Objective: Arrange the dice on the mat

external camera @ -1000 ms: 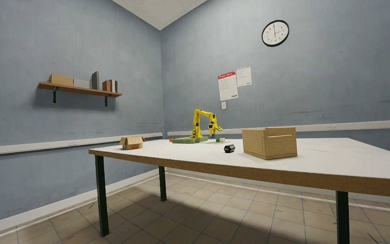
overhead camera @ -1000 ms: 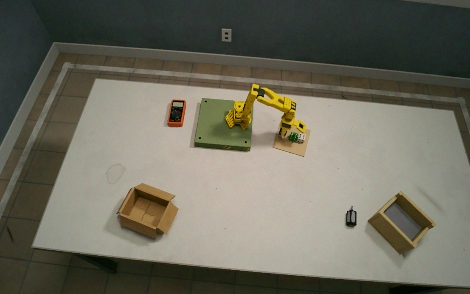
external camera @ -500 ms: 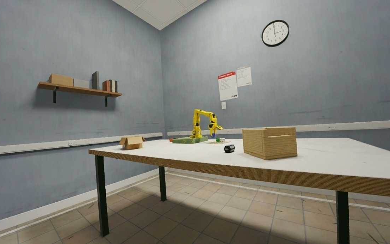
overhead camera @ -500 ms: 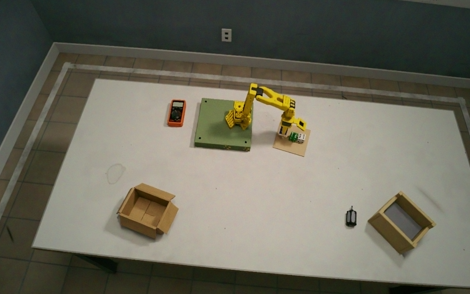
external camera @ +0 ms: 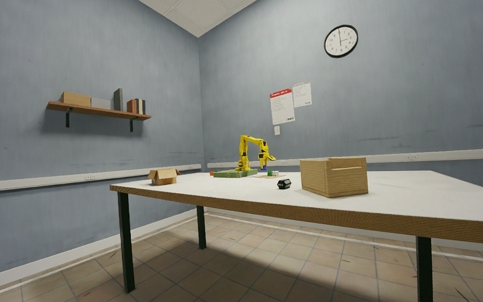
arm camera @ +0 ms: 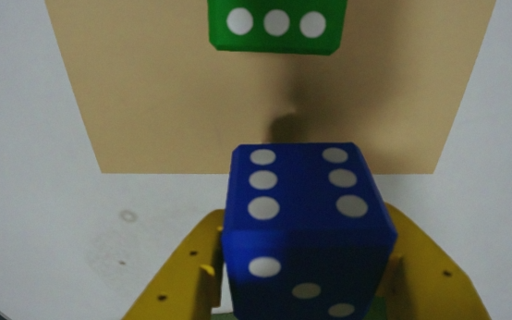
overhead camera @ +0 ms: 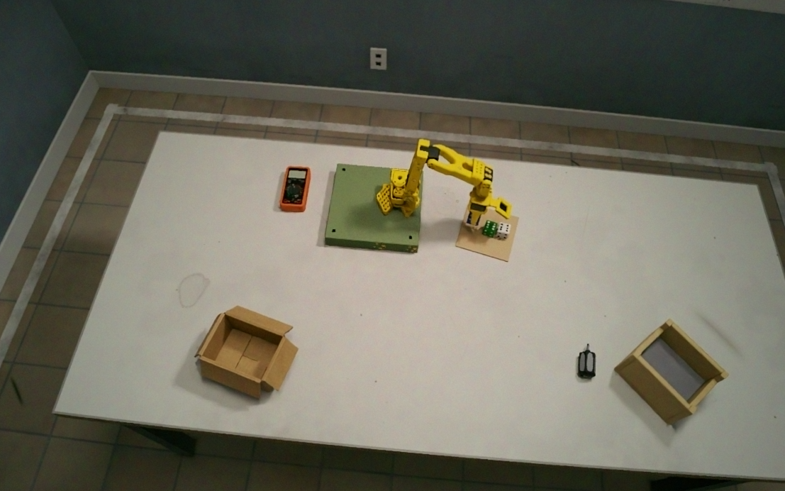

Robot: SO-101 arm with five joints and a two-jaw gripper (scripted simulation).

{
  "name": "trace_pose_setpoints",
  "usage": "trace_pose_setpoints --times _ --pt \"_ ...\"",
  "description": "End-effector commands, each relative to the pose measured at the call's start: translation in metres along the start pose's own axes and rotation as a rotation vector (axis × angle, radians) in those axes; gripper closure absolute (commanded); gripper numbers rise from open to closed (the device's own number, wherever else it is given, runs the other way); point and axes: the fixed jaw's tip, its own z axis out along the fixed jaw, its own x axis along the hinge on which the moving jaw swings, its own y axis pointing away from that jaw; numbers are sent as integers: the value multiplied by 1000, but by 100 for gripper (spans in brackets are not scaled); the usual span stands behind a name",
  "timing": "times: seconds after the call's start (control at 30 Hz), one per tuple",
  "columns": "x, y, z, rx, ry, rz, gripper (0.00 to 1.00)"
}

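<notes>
My gripper (overhead camera: 473, 226) (external camera: 264, 167) (arm camera: 305, 264) is shut on the blue die (external camera: 264, 168) (arm camera: 302, 185), held in the air by the mat's robot-side edge. In the wrist view the die shows a six face and, below it, a three face. The tan mat (overhead camera: 496, 250) (external camera: 280, 176) (arm camera: 157, 92) lies beneath and beyond. The green die (overhead camera: 490, 228) (external camera: 270, 173) (arm camera: 277, 43) sits on it; the wrist view cuts it off and shows a row of three pips. The white die (overhead camera: 503, 230) (external camera: 275, 173) sits close beside the green one, out of the wrist view.
The arm's green base board (overhead camera: 358, 207) (external camera: 231, 174) is left of the mat. An orange multimeter (overhead camera: 295, 188) lies further left. A cardboard box (overhead camera: 242, 350) (external camera: 163, 177), a small black device (overhead camera: 586, 364) (external camera: 283, 183) and a wooden box (overhead camera: 657, 378) (external camera: 333, 178) stand far off.
</notes>
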Motion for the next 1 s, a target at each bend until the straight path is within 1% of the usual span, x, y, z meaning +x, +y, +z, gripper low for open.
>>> trace_pose_setpoints --times 0.0,0.37,0.67,0.97 --pt "0 3 1 -3 -13 -4 100" --pt "0 3 3 -3 -13 -4 100" --pt "0 3 8 -3 -13 -4 100" --pt "0 3 9 -3 -13 -4 100"
